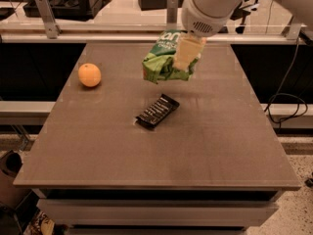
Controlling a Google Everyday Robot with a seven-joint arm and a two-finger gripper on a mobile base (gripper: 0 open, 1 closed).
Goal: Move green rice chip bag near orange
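The green rice chip bag (161, 60) hangs crumpled in the air above the middle-back of the table, held by my gripper (185, 65), which is shut on its right side. The white arm comes down from the upper right. The orange (89, 75) sits on the table at the left, well apart from the bag, about a bag's width and more to its left.
A slim black wrapped bar (157, 111) lies on the brown table (161, 155) just below and in front of the held bag. Metal rails and posts (47, 14) run along the table's far edge. Cables hang off to the right.
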